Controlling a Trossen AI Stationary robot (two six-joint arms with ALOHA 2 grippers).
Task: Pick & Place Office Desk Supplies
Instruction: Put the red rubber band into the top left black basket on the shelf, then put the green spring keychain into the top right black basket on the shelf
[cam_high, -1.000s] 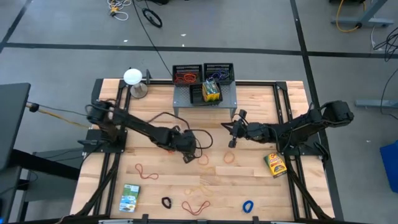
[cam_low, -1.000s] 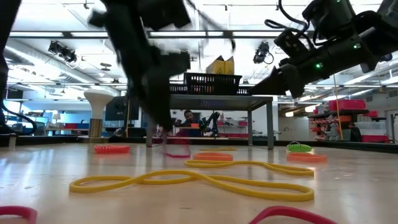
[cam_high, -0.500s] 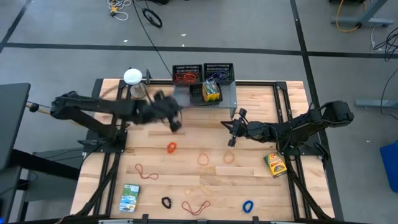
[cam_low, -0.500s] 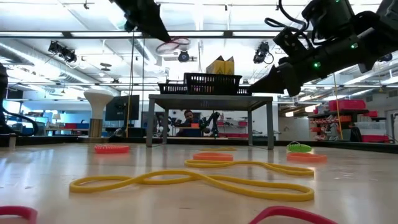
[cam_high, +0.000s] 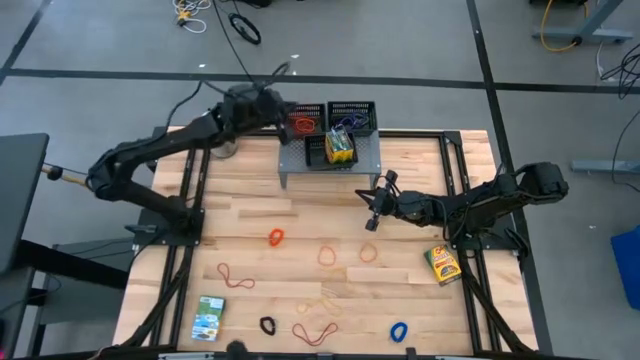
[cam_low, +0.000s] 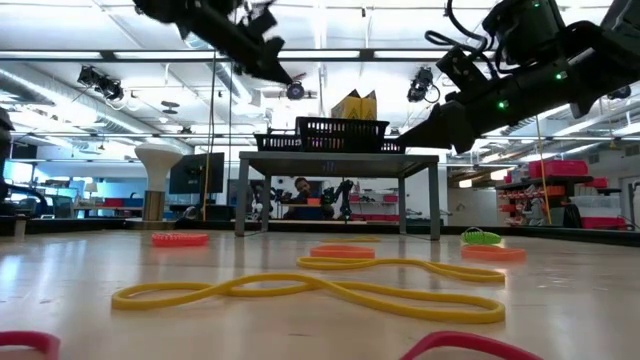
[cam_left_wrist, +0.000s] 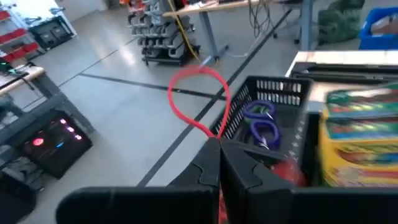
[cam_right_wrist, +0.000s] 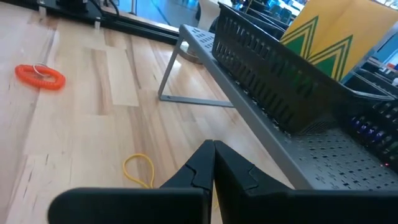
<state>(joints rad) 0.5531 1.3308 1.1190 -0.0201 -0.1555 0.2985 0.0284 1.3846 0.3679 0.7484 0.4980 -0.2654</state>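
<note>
Partly done, judging by the layout: red and purple bands already in the mesh trays (cam_high: 327, 117) on the grey shelf (cam_high: 300, 158), upper centre. Left gripper (cam_left_wrist: 219, 144) pinching a red rubber band (cam_left_wrist: 198, 98) beside the trays. Right gripper (cam_high: 374, 200) pressed shut, empty, mid-frame. Loose bands (cam_high: 276, 238) and card boxes (cam_high: 209, 318) left on the wooden table (cam_high: 420, 300). Workshop floor beyond.

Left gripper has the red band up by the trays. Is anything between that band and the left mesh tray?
Nothing visible. The left gripper is shut on the red rubber band, held above and just outside the left mesh tray, whose top is open. The right gripper waits over the table, clear.
</note>
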